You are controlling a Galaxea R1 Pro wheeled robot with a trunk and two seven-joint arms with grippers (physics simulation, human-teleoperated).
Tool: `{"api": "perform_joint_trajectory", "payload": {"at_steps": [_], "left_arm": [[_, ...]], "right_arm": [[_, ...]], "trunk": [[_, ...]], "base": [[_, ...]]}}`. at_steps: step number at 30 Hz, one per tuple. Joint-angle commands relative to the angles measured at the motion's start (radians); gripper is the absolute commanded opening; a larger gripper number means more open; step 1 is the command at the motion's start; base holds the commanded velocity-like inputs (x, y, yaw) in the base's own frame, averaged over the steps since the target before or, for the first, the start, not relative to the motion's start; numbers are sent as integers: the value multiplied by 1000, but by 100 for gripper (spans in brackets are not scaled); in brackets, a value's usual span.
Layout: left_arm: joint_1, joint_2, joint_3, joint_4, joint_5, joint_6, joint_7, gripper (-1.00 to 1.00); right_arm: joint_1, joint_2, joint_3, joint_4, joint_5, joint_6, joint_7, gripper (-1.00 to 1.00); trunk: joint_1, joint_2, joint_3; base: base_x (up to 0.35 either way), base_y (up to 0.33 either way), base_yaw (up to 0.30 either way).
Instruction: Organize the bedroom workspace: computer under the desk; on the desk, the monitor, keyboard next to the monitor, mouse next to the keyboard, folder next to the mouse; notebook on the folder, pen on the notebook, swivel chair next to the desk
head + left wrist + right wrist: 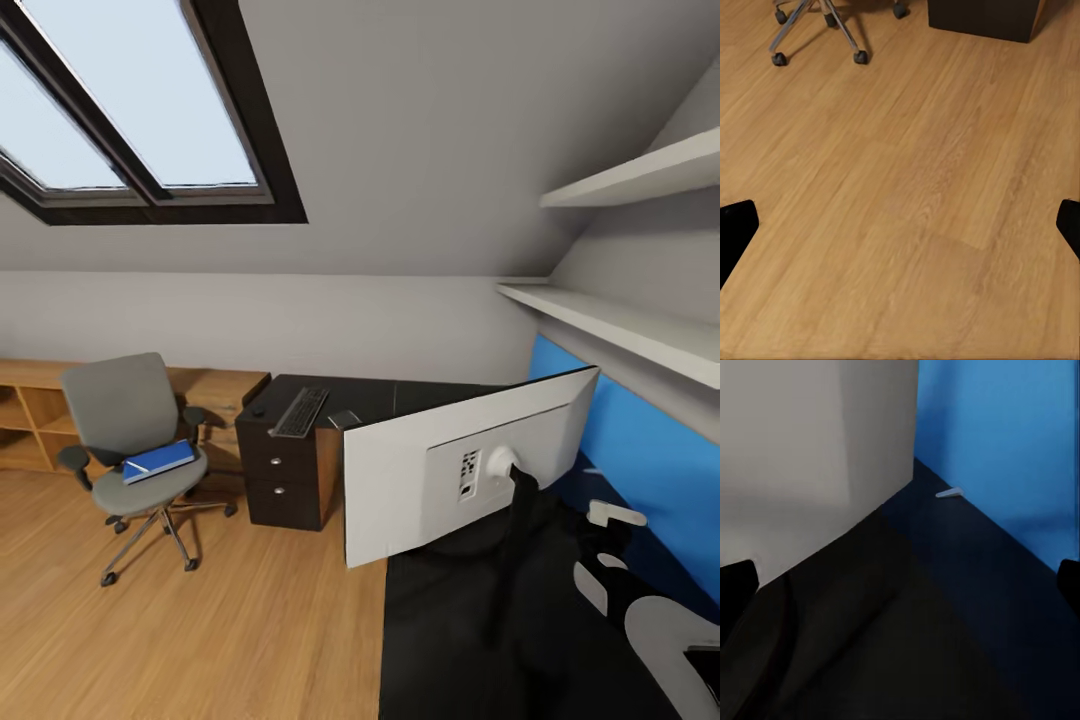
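One long black counter [440, 620] carried the monitor [450, 470], whose white back faced the camera, its wide axis slanting toward the blue wall panel [640, 450]; a small label on that back was unreadable. The swivel chair [135, 430] stood apart on the wooden floor [915, 195], holding the folder [158, 460] on its seat. The keyboard [300, 411] lay lengthwise on the far counter end, the mouse [258, 409] nearby. Both grippers' fingers sat wide apart, holding nothing.
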Motion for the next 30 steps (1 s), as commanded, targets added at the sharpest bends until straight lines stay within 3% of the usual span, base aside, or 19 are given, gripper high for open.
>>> {"api": "perform_joint_trajectory", "payload": {"at_steps": [1,11,16,17,21,30], "left_arm": [[-1,1,-8,-1,6,-3,7,100],[-1,1,-7,-1,7,-3,7,100],[-1,1,-7,-1,9,1,9,100],[-1,1,-7,-1,10,1,10,100],[-1,1,-7,-1,9,1,11,100],[-1,1,-7,-1,9,2,12,100]], "right_arm": [[-1,0,4,1,-5,-3,-2,100],[-1,12,6,0,-4,37,-8,100],[-1,16,0,-30,-9,184,-19,100],[-1,17,-5,-75,-12,258,-41,100],[-1,17,-11,-133,-16,335,-78,100],[-1,17,-13,-159,-18,371,-97,100]], "trunk": [[0,-1,-2],[0,-1,-2],[0,-1,-2],[0,-1,-2],[0,-1,-2],[0,-1,-2]], "base": [[-260,201,0],[-76,121,0],[-5,10,0],[-1,3,0],[-1,1,0],[0,0,0]]}}
